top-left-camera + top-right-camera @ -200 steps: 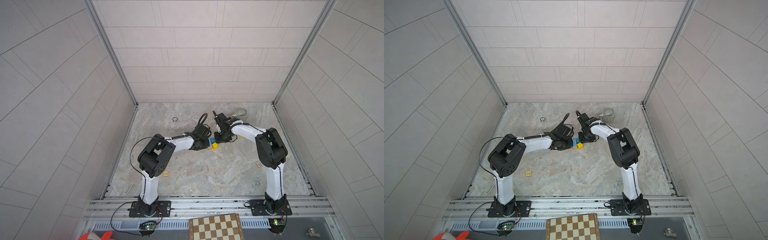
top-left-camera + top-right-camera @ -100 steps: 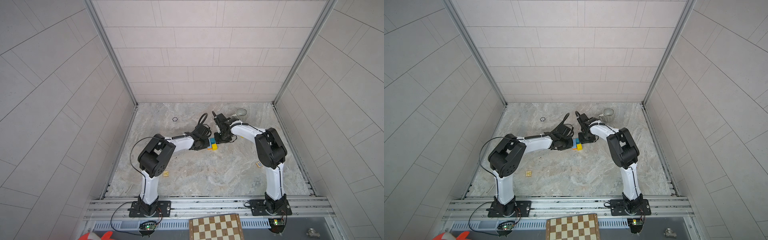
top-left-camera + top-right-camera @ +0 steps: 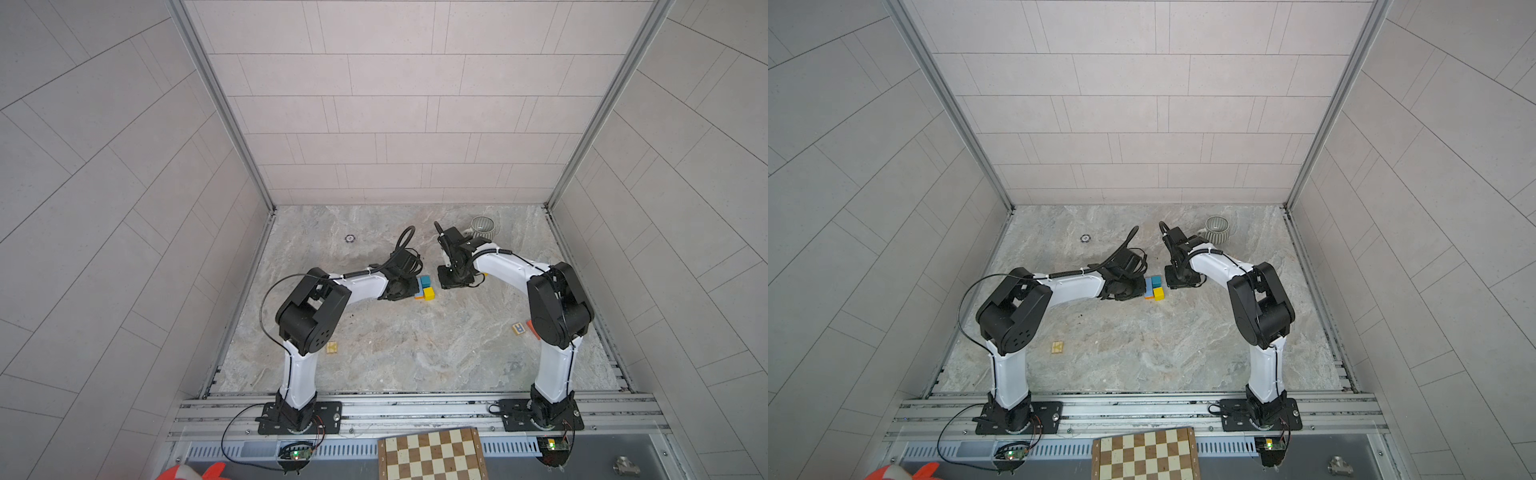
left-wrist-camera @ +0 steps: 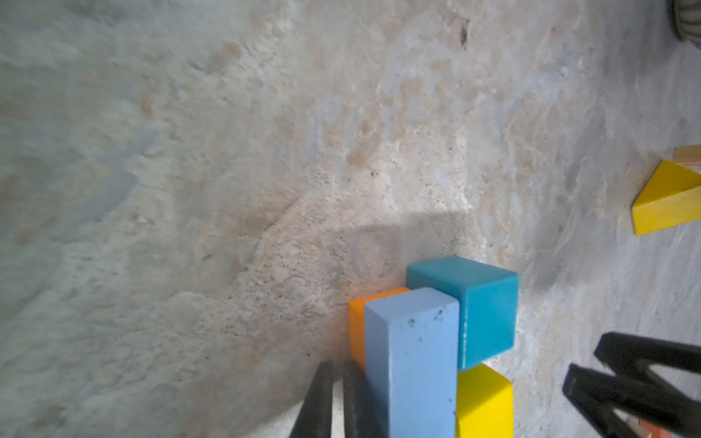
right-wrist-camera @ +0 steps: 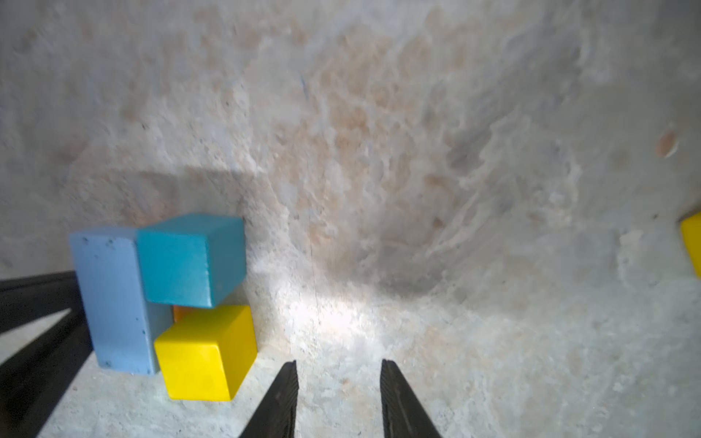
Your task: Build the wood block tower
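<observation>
Lying alone toward the left of the marble tabletop (image 3: 395,365), a small natural wood block (image 3: 331,347) sits well apart from the other pieces. Further in, the left gripper (image 4: 337,379) is low at the table with its two black fingers pressed together and nothing between them, its tips right against the side of the light blue block (image 4: 411,360). That long block is part of the tower so far, a tight cluster near the middle of the table in both top views: an orange block (image 4: 356,330) peeks out low beside and beneath it, a teal cube (image 5: 189,261) touches its other side and seems to rest on the orange piece, and a yellow cube (image 5: 206,352) sits on the table just below the teal one. Just right of the cluster, the right gripper (image 5: 338,362) points down with its fingers apart over bare marble, holding nothing. Beyond it lie a yellow wedge (image 4: 667,201) and the striped mug (image 3: 482,226) at the back. A lettered cube (image 3: 518,329) and a red block (image 3: 531,328) rest near the right arm's elbow
</observation>
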